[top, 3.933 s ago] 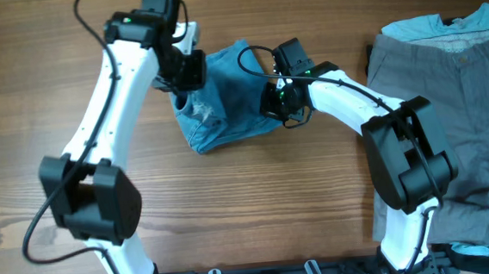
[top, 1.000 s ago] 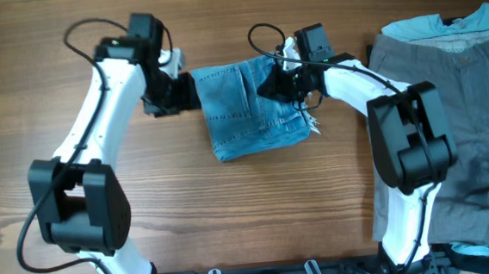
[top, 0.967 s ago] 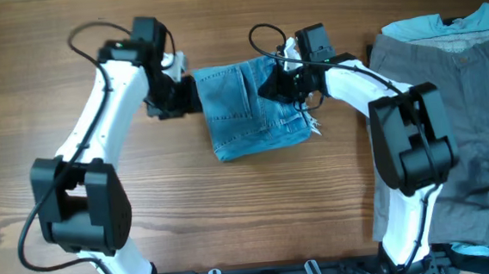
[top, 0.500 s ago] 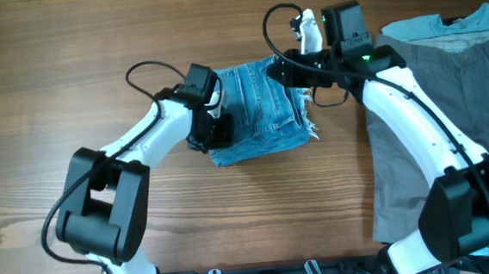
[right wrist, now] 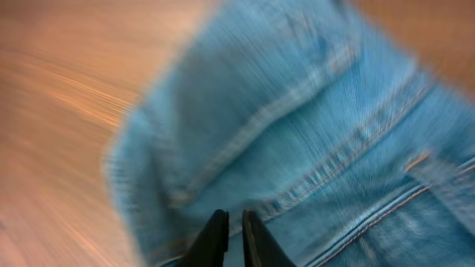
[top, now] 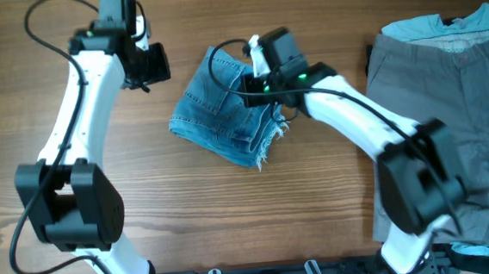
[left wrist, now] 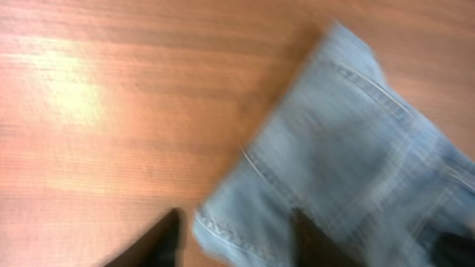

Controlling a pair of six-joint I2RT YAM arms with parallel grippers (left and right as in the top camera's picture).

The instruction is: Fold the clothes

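Observation:
The light blue denim jeans (top: 217, 117) lie folded into a small skewed bundle on the wooden table, with the frayed white hem at the lower right. My left gripper (top: 155, 64) is open and empty, up and left of the bundle. In the left wrist view its fingers (left wrist: 237, 241) straddle a stitched edge of the jeans (left wrist: 356, 170) from above; the picture is blurred. My right gripper (top: 254, 83) is over the bundle's upper right part. In the right wrist view its fingers (right wrist: 231, 219) are shut together just above the denim (right wrist: 297, 111), with no fabric seen between them.
Grey trousers (top: 449, 105) lie spread at the right edge of the table, over a pale blue-green shirt (top: 444, 24) that shows at the top right. Bare wood (top: 233, 215) lies in front of and to the left of the jeans.
The jeans bundle has turned and shifted to the left. My left gripper has left the bundle and moved up and left. My right gripper has risen over the bundle.

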